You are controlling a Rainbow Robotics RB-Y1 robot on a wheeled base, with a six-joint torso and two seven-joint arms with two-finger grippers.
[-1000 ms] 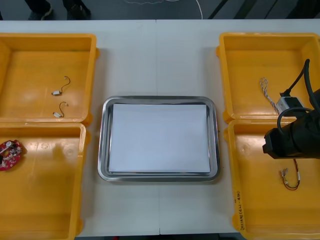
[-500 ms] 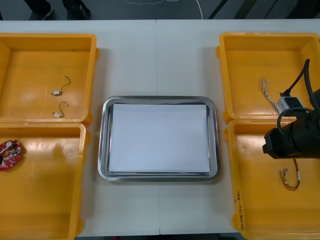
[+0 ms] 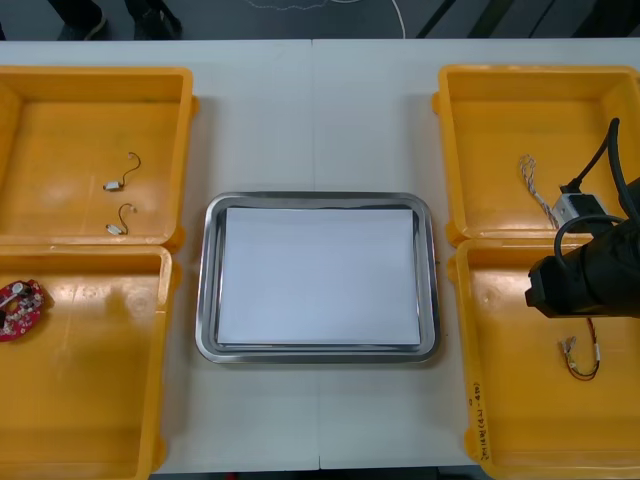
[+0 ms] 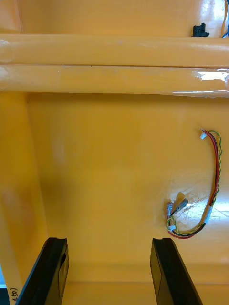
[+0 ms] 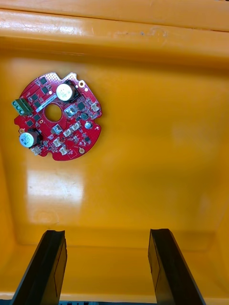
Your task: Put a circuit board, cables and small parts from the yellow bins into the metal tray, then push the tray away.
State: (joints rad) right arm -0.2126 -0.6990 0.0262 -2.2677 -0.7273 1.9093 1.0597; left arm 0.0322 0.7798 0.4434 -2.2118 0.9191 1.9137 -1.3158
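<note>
The metal tray (image 3: 207, 285), white inside, lies at the table's middle with nothing in it. My right arm (image 3: 585, 280) hangs over the near right yellow bin (image 3: 470, 400). Its gripper (image 4: 109, 274) is open above the bin floor, and the red and yellow cable (image 4: 213, 190) (image 3: 581, 360) lies just beyond its fingers, off to one side. My left gripper (image 5: 107, 269) is open high over the near left bin (image 5: 143, 157). The round red circuit board (image 5: 57, 116) (image 3: 20, 297) lies flat ahead of one finger, untouched.
Two small metal parts (image 3: 119, 183) (image 3: 118, 226) with thin dark tails lie in the far left bin (image 3: 60, 120). A twisted blue and white cable (image 3: 533, 183) lies in the far right bin (image 3: 480, 100). Bin walls (image 4: 114, 62) rise ahead of both grippers.
</note>
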